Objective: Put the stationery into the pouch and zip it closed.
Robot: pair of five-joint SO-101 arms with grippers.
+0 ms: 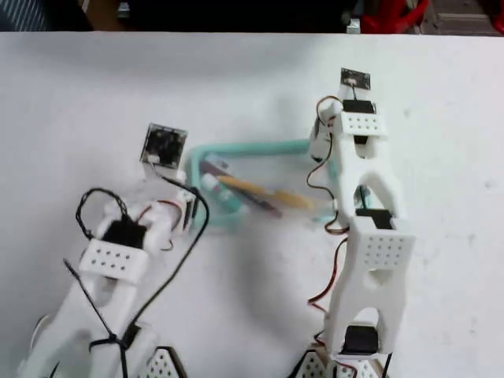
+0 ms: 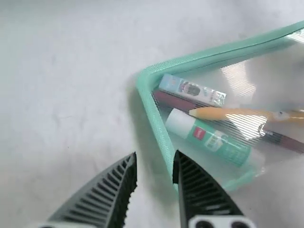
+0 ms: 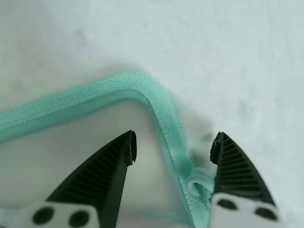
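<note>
My left gripper [image 2: 154, 167] sits low at one short end of the pouch [image 2: 151, 113], its jaws parted only a little with bare table [image 1: 94, 87] showing in the gap. The mint-green edge runs just beside one finger and passes behind it, so I am gripping nothing there. I judge this arm is placed to pin or pinch that end, so the pouch does not slide when the zip is pulled. My right gripper [image 3: 174, 142] hangs over the opposite end with its jaws spread wide, one finger above the clear panel and the other above the table. The rounded green corner lies between them, and neither finger touches it. Just beside the outer finger the green tape bunches into a small fold [image 3: 198, 184], which may be the zip pull, though I cannot tell for sure. That would explain why I straddle this corner. Through the clear wall I see the stationery already inside, crowded toward my left arm's end. A small blue pack [image 2: 191, 89] lies nearest the corner, with a dark red pen [image 2: 173, 101] under it. A yellow pencil [image 2: 232, 113] crosses the pen, and a glue stick [image 2: 209, 138] with a white cap lies alongside. Whether the zip is open or shut I cannot make out.
</note>
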